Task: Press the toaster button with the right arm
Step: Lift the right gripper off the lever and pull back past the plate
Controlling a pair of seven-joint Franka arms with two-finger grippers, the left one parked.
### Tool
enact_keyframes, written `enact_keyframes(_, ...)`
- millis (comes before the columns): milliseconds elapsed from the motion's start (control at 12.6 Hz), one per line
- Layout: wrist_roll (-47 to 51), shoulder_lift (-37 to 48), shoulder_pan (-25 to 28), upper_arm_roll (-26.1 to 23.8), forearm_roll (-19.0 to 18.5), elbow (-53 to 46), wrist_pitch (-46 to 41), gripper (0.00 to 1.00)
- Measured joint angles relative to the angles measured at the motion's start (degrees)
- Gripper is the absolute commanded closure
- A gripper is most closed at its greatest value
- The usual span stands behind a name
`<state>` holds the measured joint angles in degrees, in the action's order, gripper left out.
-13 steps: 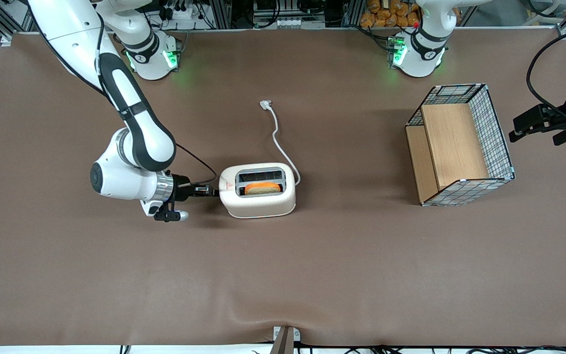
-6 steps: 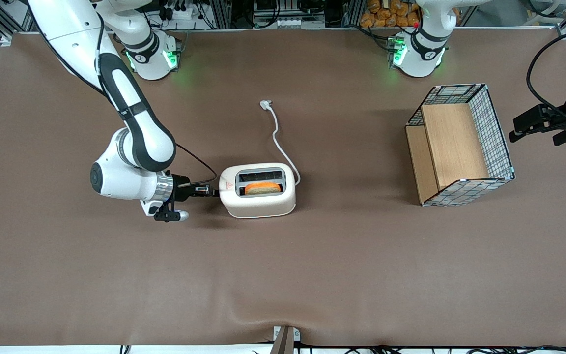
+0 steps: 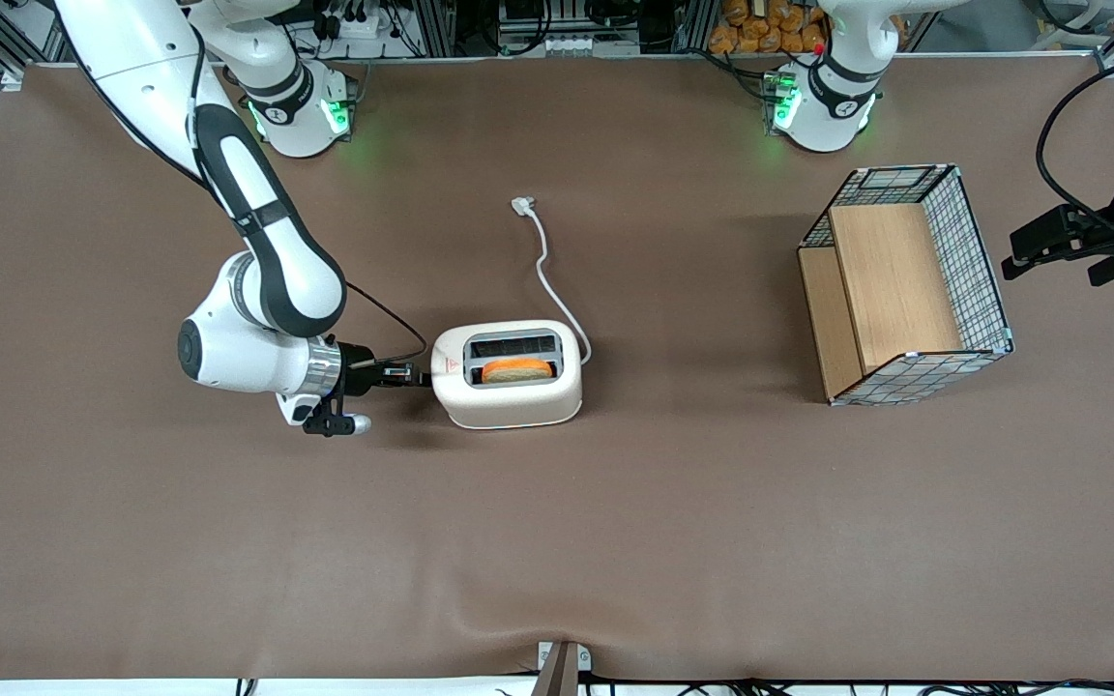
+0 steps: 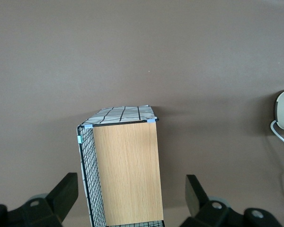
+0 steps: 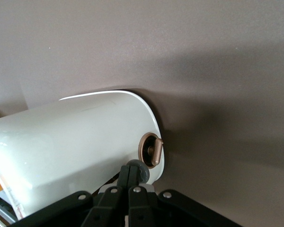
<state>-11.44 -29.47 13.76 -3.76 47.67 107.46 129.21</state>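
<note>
Toaster (image 3: pixel 507 373): white, mid-surface, one bread slice (image 3: pixel 516 369) in a slot. Button (image 5: pixel 143 171): copper-coloured knob on the toaster's logo end, the claw (image 3: pixel 412 374) touching it, fingers together. Right arm (image 3: pixel 257 280): reaches in slanting steeply down. Progress: contact made; whether the button is fully pressed cannot be told. Cord (image 3: pixel 547 271): unplugged, trailing farther from the camera.

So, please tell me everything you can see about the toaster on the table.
The toaster is small, white and rounded, apparently glossy plastic, standing upright on the brown table. It has two slots on top: a browned bread slice sits in the slot nearer the front camera. A small red logo marks the narrow end, where the end effector, fingers shut, sits at the toaster button. A white power cord trails from the opposite end, unplugged.
</note>
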Motion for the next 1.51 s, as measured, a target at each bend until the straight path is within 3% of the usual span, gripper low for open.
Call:
enact_keyframes(634, -0.25, -0.27, -0.31, 0.37, 0.09, -1.20, -1.70, 1.00)
enact_keyframes(714, -0.23, -0.44, -0.74, 0.64, 0.09, -2.24, -3.27, 0.62)
enact_keyframes(793, -0.16, -0.62, -1.50, 0.94, 0.09, -3.58, -5.27, 0.01)
enact_keyframes(1269, -0.09, -1.04, -4.70, 1.24, -0.50, -8.31, -10.49, 0.00)
enact_keyframes(1348, -0.14, -1.08, -4.78, 1.24, -2.24, -9.31, -10.80, 0.00)
enact_keyframes(1507, -0.07, -1.09, -5.09, 1.24, -9.24, -13.51, -12.93, 0.00)
